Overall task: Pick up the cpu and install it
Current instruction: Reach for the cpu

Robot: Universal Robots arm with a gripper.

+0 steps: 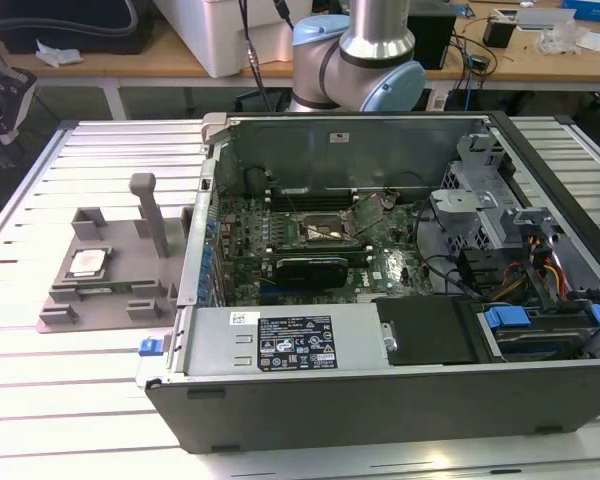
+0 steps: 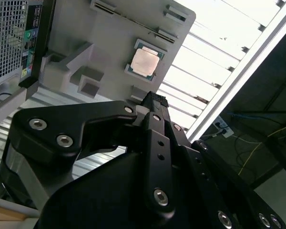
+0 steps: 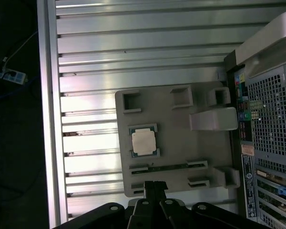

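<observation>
The cpu (image 1: 87,263) lies flat in a square recess of a grey fixture plate (image 1: 120,290) on the slatted table, at the exterior view's left of the open computer case. Its silver top shows in both wrist views (image 2: 145,62) (image 3: 143,141). My gripper (image 3: 155,185) (image 2: 155,98) hangs above the table, off the plate's edge and apart from the cpu. Its black fingers are pressed together, shut with nothing between them. The black metal-framed socket (image 1: 325,232) sits on the motherboard inside the case.
The open computer case (image 1: 380,400) takes up the table's middle and the exterior view's right. A long black expansion card (image 1: 313,268) lies just in front of the socket. The fixture has an upright grey post (image 1: 148,210). The table's edge (image 3: 47,119) drops off to a dark floor.
</observation>
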